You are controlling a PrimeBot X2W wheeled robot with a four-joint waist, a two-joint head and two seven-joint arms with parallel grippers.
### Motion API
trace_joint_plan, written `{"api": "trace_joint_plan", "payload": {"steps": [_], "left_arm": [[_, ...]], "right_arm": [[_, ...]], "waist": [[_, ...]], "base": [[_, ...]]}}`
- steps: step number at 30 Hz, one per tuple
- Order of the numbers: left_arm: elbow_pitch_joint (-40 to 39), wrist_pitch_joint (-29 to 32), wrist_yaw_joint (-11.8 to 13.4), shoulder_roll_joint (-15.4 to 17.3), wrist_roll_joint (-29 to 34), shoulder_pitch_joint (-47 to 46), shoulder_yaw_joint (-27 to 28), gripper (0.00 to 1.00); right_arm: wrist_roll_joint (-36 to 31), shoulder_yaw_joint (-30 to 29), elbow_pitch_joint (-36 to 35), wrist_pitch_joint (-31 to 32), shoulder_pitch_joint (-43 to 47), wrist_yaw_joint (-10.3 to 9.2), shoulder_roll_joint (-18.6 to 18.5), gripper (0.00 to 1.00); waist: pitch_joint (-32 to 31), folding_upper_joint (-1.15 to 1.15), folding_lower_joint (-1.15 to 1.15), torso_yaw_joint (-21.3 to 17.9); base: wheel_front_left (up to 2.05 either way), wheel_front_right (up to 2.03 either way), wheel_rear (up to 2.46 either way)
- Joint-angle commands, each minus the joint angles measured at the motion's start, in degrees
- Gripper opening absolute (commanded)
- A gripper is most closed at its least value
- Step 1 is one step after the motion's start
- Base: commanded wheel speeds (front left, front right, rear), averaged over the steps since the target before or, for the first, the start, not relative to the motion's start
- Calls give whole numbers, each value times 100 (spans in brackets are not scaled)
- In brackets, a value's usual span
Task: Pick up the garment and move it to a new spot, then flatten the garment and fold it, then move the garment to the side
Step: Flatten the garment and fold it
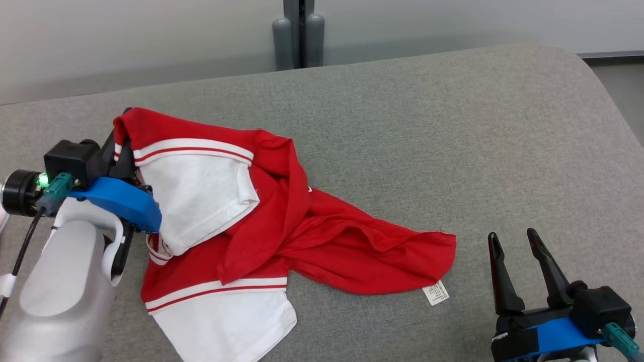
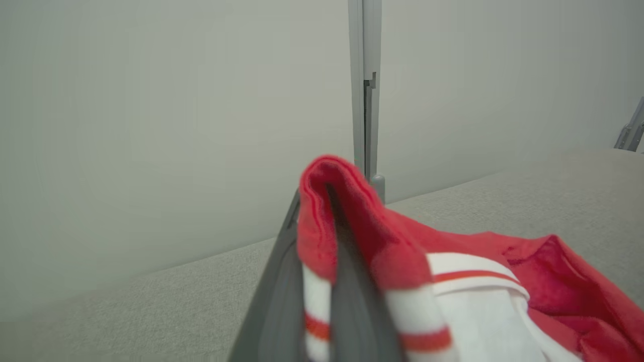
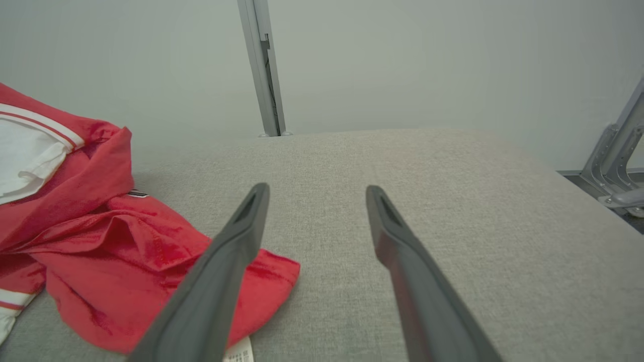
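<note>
The garment (image 1: 282, 226), a red shirt with white sleeves and red-and-white stripes, lies crumpled on the left half of the grey padded surface (image 1: 453, 125). My left gripper (image 1: 122, 120) is shut on the garment's far left edge, and the cloth drapes over its tips. In the left wrist view the red hem (image 2: 352, 211) folds over the dark fingers (image 2: 352, 301), lifted off the surface. My right gripper (image 1: 513, 235) stands open at the lower right, apart from the garment's red tail. The right wrist view shows the right gripper (image 3: 314, 188) with nothing between its fingers and the garment (image 3: 100, 241) to their left.
A white care label (image 1: 435, 293) sticks out at the garment's right corner. A grey post (image 1: 299, 32) stands against the pale wall behind the surface. The surface's right edge curves down near a metal frame (image 3: 616, 161). Bare grey padding stretches across the right half.
</note>
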Motion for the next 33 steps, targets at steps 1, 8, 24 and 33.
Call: {"api": "trace_joint_plan", "payload": {"steps": [1,8,24,33], "left_arm": [[66,-26,-19,19,-35,-88,40,100],[585,-88,0,-46,-107,75,149,100],[-2121,-92,327,-717,254,2225,1286,100],[-3212,-92,269,-1304,799,3351,1736,100]], "right_arm": [[5,19,16,-3,-71,2,-16,100],[40,-56,41,-2,-54,2,-2,100],[-19,-112,75,-3,208,2,7,100],[-23,-83,96,-2,340,2,7,100]], "waist": [[13,0,0,-15],[66,0,0,10],[-484,0,0,729],[-680,0,0,966]], "base": [[0,0,0],[0,0,0],[0,0,0],[0,0,0]]}}
